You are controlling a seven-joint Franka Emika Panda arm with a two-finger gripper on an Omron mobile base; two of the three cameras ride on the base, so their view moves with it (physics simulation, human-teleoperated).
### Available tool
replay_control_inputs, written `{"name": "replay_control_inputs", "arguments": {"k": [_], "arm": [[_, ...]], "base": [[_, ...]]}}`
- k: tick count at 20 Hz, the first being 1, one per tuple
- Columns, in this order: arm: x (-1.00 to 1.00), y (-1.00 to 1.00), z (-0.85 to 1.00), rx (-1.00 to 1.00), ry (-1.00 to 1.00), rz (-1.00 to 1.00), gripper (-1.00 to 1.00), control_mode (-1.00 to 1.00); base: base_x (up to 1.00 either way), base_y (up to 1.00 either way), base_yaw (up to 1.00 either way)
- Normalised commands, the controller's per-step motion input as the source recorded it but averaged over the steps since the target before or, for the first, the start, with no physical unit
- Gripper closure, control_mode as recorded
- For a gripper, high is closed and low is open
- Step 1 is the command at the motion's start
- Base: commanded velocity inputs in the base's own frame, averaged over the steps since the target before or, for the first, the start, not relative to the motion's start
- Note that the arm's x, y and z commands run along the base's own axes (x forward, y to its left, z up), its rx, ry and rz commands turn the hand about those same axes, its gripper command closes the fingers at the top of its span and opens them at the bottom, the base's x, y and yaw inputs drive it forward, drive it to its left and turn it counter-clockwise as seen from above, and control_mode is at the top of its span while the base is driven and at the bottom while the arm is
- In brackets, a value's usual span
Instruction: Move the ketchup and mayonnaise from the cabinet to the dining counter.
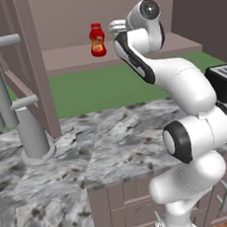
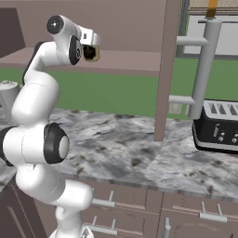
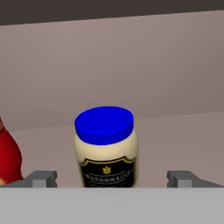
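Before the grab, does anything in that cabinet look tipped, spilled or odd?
Nothing stands out. The blue-lidded mayonnaise jar stands upright on the brownish-mauve cabinet shelf, lid on, centred between the open gripper fingertips. The small red ketchup bottle stands upright beside it, capped. No spill shows on the shelf.

Marbled grey worktop (image 1: pixel 113 140) over brown drawers (image 2: pixel 186 211), green backsplash (image 1: pixel 103 87), black toaster (image 2: pixel 217 126), possibly a window top right.
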Motion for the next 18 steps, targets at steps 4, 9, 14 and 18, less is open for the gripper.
{"name": "replay_control_inputs", "arguments": {"k": [4,9,14,18], "arm": [[0.29,0.0,0.06,0.0,0.0,0.0,-1.0,-1.0],[0.35,0.0,0.04,0.0,0.0,0.0,-1.0,-1.0],[0.22,0.0,0.01,0.0,0.0,0.0,-1.0,-1.0],[0.16,0.0,0.0,0.0,0.0,0.0,-1.0,-1.0]], "base": [[0.0,0.0,0.0],[0.0,0.0,0.0],[0.0,0.0,0.0],[0.0,0.0,0.0]]}}
